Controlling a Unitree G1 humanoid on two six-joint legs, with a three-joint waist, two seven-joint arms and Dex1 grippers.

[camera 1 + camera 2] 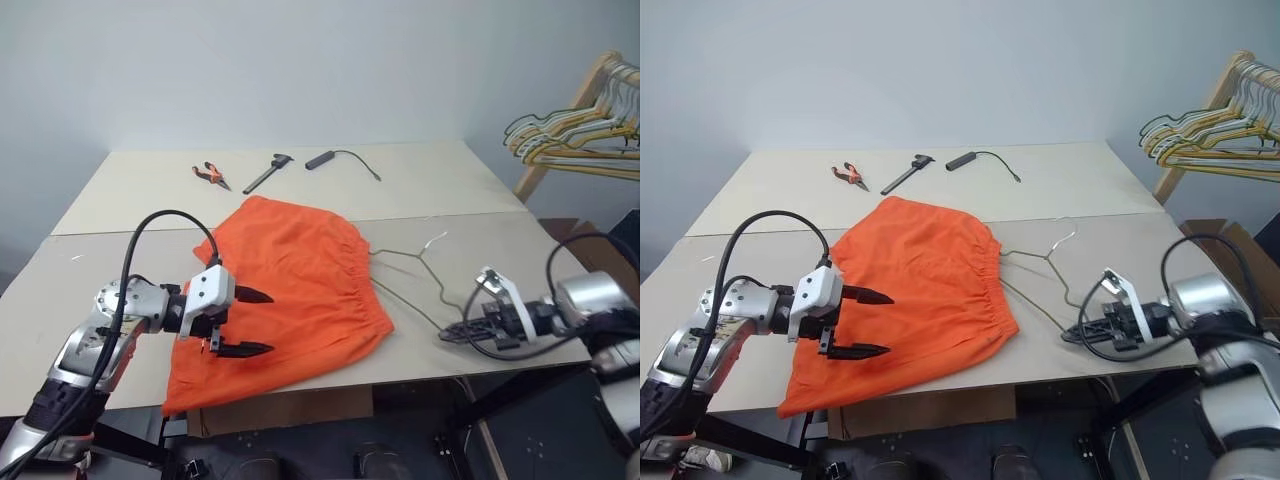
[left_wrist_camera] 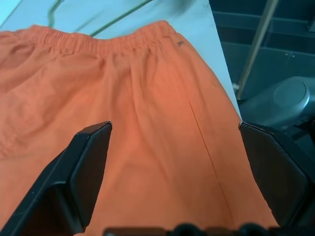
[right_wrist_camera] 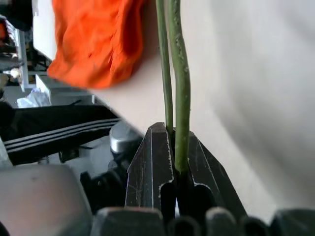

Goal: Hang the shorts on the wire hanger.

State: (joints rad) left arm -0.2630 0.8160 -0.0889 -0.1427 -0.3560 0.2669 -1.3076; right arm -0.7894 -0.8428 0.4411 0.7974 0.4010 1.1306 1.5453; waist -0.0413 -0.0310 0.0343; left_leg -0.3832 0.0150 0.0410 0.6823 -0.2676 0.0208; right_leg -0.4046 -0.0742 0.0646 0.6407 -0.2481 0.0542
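Shorts (image 1: 285, 290): spread flat on the table (image 1: 140, 185), waistband toward the hanger (image 1: 415, 275).
Hanger: on the table just beside the waistband, one corner pinched in the right gripper (image 1: 1080, 333) at the table's near edge.
Left gripper (image 1: 250, 322): fingers spread wide, poised above the shorts' near end, apart from the hanger.

The shorts (image 1: 290, 295) lie mid-counter (image 1: 120, 190), their near edge drooping over the counter's front. The wire hanger (image 1: 412, 270) lies at their 3 o'clock, touching the waistband. At 12 o'clock sit pliers (image 1: 210, 174), a caliper (image 1: 268, 171) and a cable (image 1: 345, 157). A hanger bunch (image 1: 575, 135) hangs at 2 o'clock, off the counter.
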